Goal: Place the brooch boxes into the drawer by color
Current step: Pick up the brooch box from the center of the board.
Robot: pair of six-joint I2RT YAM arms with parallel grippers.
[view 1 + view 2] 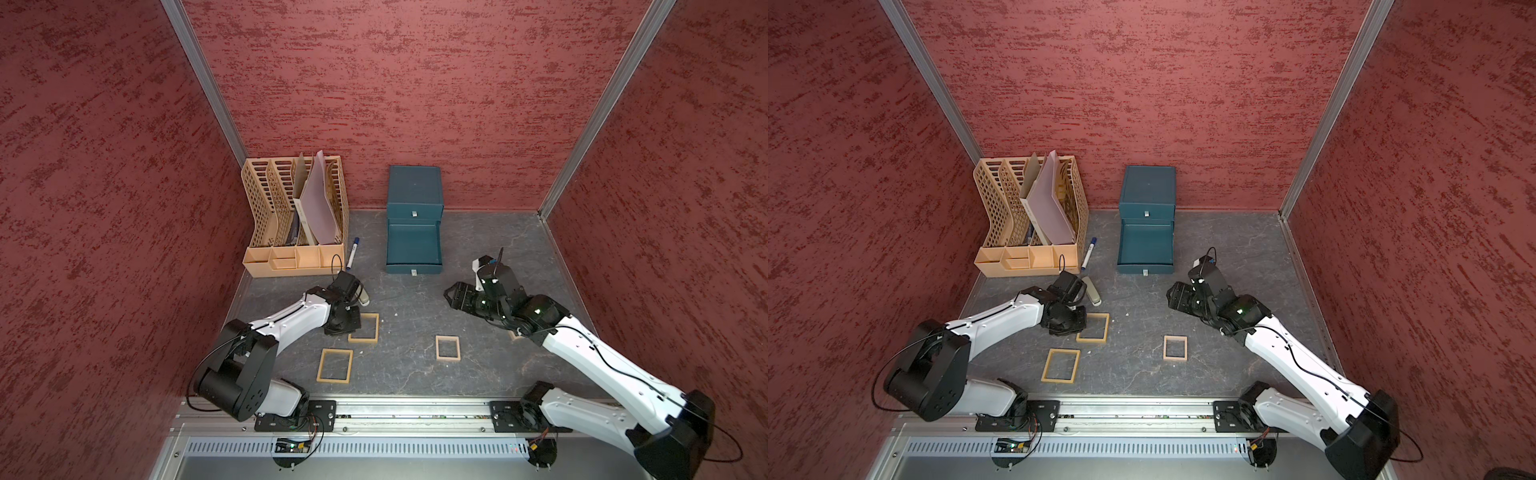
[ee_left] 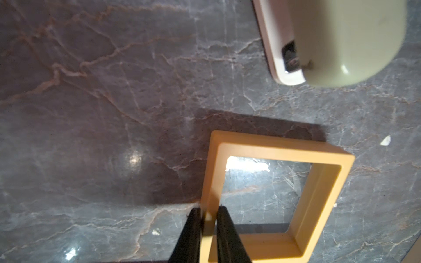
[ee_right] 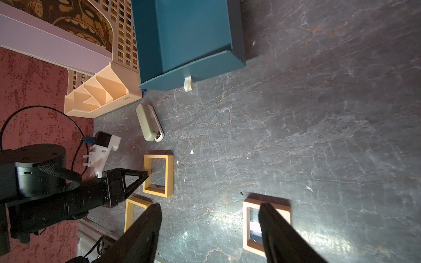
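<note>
Left claw (image 2: 208,218) pinches one rim of a tan square see-through brooch frame (image 1: 376,328) on the grey marbled surface (image 1: 415,316). A beige oblong block (image 1: 1093,292) sits just beside it at 12 o'clock, a second tan frame (image 1: 335,352) at 7. The open teal drawer (image 1: 399,268) is at 1 and a third, paler frame (image 1: 448,337) at 4. Right claw (image 3: 210,206) gapes wide, holding nothing.

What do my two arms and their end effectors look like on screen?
The left arm and right arm match: white shell links, black joint housings, thin black cables looping outside. A small indicator light glows on the right wrist. The left end effector and right end effector have slim black tapered fingers.
</note>
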